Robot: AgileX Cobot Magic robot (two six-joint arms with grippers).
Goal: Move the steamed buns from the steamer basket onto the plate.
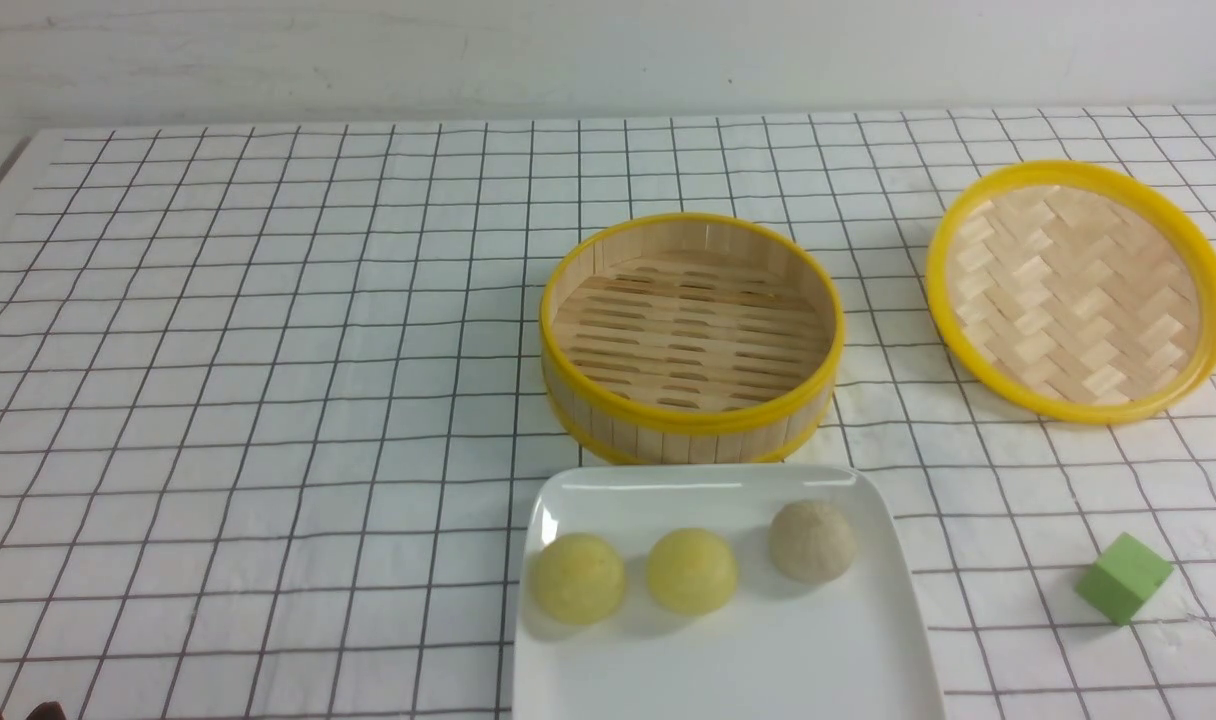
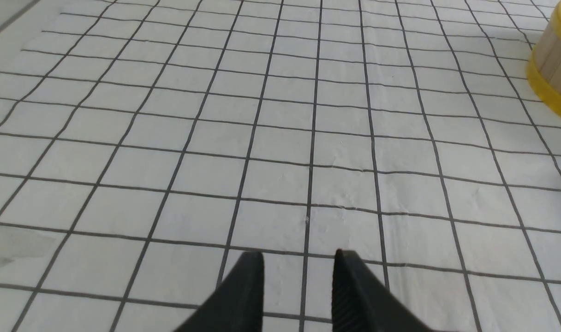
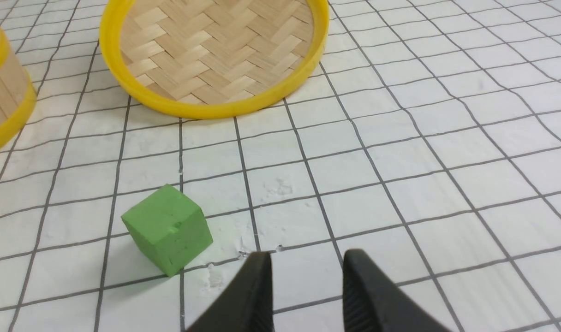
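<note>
Wrist views | L end effector [image 2: 299,258] low over cloth, apart, empty | R end effector [image 3: 307,258] same

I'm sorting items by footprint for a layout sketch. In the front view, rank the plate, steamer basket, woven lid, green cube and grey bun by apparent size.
1. plate, though partly cut off and nearest the camera
2-3. steamer basket and woven lid look alike; not ranked
4. green cube and grey bun look close; unsure
</note>
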